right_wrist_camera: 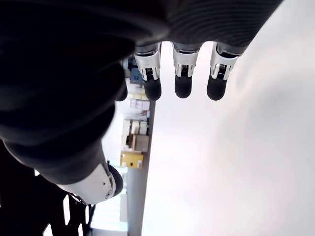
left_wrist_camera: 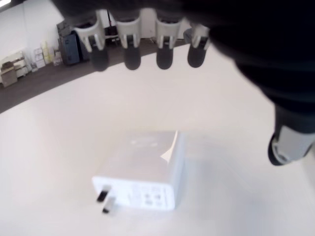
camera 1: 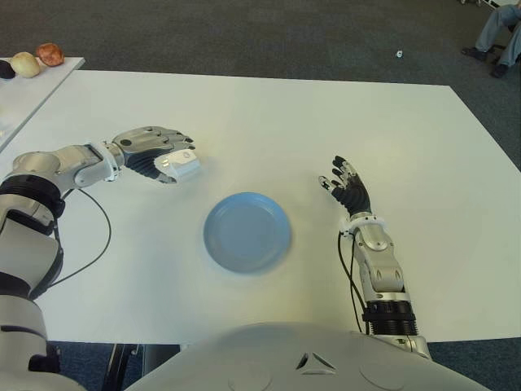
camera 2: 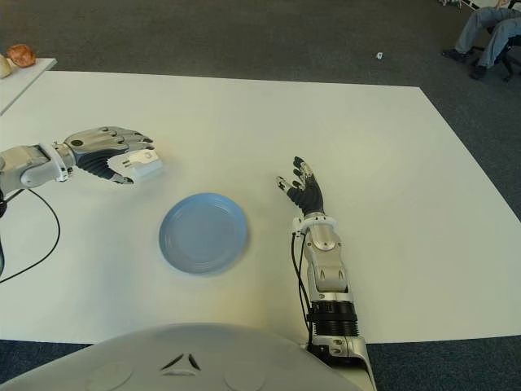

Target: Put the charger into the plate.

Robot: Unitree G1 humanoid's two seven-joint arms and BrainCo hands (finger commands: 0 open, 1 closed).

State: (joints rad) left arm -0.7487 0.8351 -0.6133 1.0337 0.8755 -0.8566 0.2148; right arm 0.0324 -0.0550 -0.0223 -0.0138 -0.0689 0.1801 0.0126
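Charger point(left_wrist_camera: 142, 177), white w/ two metal prongs, lies on the white table point(camera 1: 326, 122); in the left eye view it shows left of centre, up and left of the plate point(camera 1: 247, 231). Left hand point(camera 1: 155, 153) hovers over it from the left side of frame, palm down. Left wrist view: four fingertips point(left_wrist_camera: 132, 58) hang in a row beyond the charger, thumb off to the other side, none of them visibly touching the block. Fingers are bent but loose, spread around the charger, nothing gripped. Charger's prongs point toward the wrist cam, label side facing it.

Plate is light blue, round, nothing in it, sits at centre of frame, near the lower edge of the table. Well apart from charger, clear gap of bare table between them.

Right hand point(camera 1: 345, 186) shows right of the plate, centre-right of frame, forearm running down toward the lower edge. Fingers extended and slightly fanned, holds nothing; right wrist view shows straight fingertips point(right_wrist_camera: 183, 83) over bare table.

Upper left corner of left eye view: a second white surface point(camera 1: 32, 94) w/ a few small rounded items point(camera 1: 49, 54), one reddish-brown, one pale, one dark. Upper right corner: a person's legs point(camera 1: 498, 32) on dark carpet point(camera 1: 244, 32). Black cable point(camera 1: 94, 244) loops from the left arm across the table's left part.
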